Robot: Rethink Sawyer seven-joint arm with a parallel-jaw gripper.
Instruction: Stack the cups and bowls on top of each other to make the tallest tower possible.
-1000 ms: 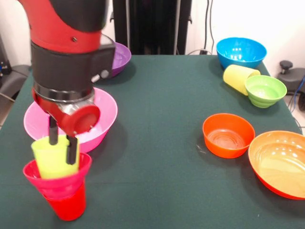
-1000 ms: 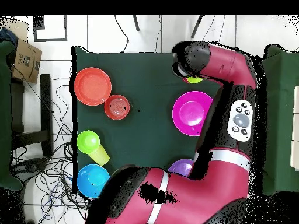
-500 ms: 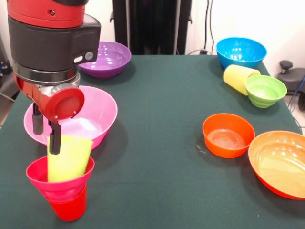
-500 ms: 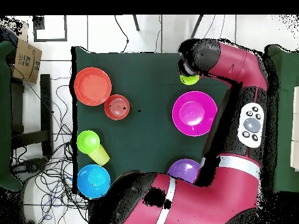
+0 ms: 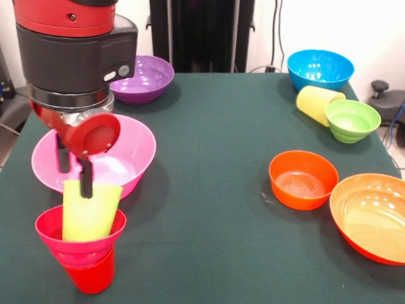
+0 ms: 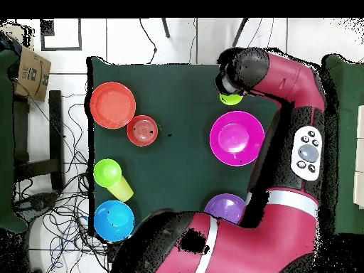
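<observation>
The pincer (image 5: 73, 172) is open, one finger (image 5: 85, 178) overlapping the rim of the lime green cup (image 5: 90, 211). This cup sits tilted inside the small magenta bowl (image 5: 80, 239) on the red cup (image 5: 90, 275), near the bench (image 5: 215, 158) corner. A finger catching the rim could topple the tower.

Front view: camera set low at one table edge, looking obliquely across the green-clothed table (image 5: 215, 158) toward a wall, close enough that the table overflows the frame's lower corners. The arm (image 5: 69, 50) enters at upper left.

Overhead view: camera high above, looking straight down; the whole table (image 6: 178, 92) sits centrally with floor and cables around it. The arm (image 6: 284, 142) fills the lower right.

Both views share the tabletop; the blue bowl (image 5: 319, 68) appears upper right in front, lower left (image 6: 114, 220) overhead.
</observation>
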